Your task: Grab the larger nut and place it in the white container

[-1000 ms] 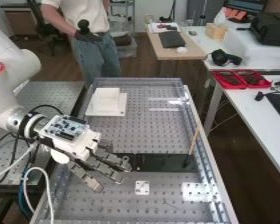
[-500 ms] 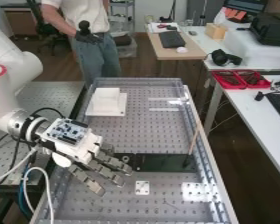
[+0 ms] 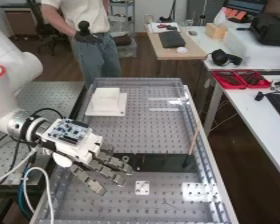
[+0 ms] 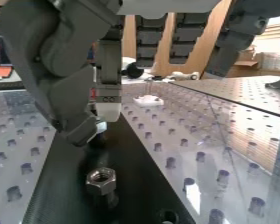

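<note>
Where nut (image 4: 99,187) sits, bore (image 4: 101,175) faces up.

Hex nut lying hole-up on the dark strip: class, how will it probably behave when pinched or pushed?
The hex nut looks like solid metal, so it should be stiff and perhaps heavy for its size. Its flat sides, with the hole facing up, make rolling unlikely. Its shiny faces might slip between the fingers.

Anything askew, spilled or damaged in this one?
No spill or damage stands out. The one oddity is a thin brown stick slanting at one end of the black strip; its purpose there is unclear.
</note>
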